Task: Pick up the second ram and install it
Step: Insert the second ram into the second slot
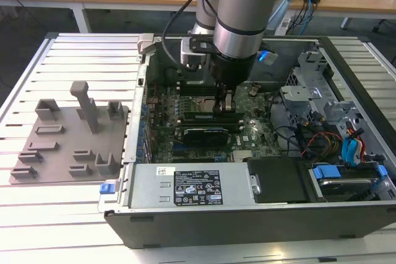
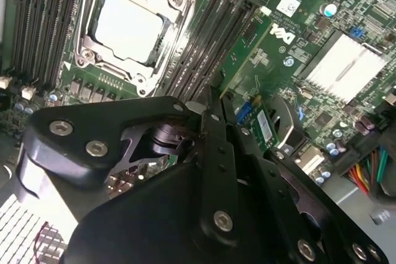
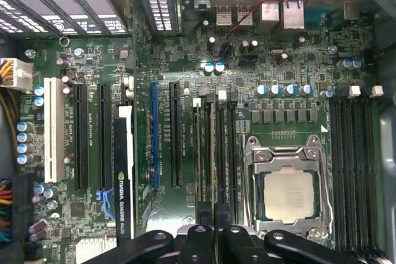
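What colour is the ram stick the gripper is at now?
Green, seen best in the second wrist view: the second ram.

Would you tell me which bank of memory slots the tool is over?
The bank between the processor and the blue slot; the other bank lies beyond the processor.

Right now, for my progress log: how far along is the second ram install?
Done: the long, flat green ram stick is picked up. In hand: the gripper holds it at the black memory slots beside the square silver processor. Left: full seating, which isn't visibly confirmed.

Narrow slot bank (image 3: 213, 153) between processor socket (image 3: 286, 193) and upright graphics card (image 3: 124, 171).
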Robot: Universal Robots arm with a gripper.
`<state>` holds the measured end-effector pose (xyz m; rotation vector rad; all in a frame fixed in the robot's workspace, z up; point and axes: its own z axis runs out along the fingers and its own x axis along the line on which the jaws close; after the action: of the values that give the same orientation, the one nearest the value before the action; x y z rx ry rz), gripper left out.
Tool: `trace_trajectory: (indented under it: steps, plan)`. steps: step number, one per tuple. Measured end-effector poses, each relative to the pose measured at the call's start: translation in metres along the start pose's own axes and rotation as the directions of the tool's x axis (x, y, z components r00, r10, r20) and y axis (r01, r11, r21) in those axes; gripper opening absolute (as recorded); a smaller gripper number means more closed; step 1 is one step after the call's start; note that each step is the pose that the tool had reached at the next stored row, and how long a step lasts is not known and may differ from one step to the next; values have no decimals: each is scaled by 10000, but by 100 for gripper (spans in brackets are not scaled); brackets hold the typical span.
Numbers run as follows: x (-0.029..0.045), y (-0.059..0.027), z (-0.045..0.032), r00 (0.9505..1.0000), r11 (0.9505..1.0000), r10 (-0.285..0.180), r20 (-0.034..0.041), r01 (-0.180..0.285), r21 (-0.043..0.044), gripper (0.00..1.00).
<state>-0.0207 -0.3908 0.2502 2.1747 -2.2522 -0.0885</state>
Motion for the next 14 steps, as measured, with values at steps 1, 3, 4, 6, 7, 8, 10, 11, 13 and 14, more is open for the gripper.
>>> trace_trajectory:
  steps: [1,3,4,6,7,8,10,11,13,14]
  plan:
    - [-8,0,24,10000,10000,1,1,-1,0,13]
    - [-30,-1,41,10000,10000,-10,-6,10,-1,13]
    - [-52,0,49,10000,10000,-11,-34,11,0,13]
    - [-96,0,67,9999,10000,-14,-138,14,4,13]
    - [-128,1,72,9995,10000,-12,-326,12,10,13]
    - [-166,2,83,9989,10000,-5,-475,6,16,13]
    - [-186,10,111,9988,10000,-56,-495,57,15,13]
    - [-186,18,124,9987,9999,-110,-497,110,13,13]
    - [-192,23,152,9987,9999,-127,-498,128,12,13]
    - [-210,25,168,9987,9999,-127,-497,128,12,13]
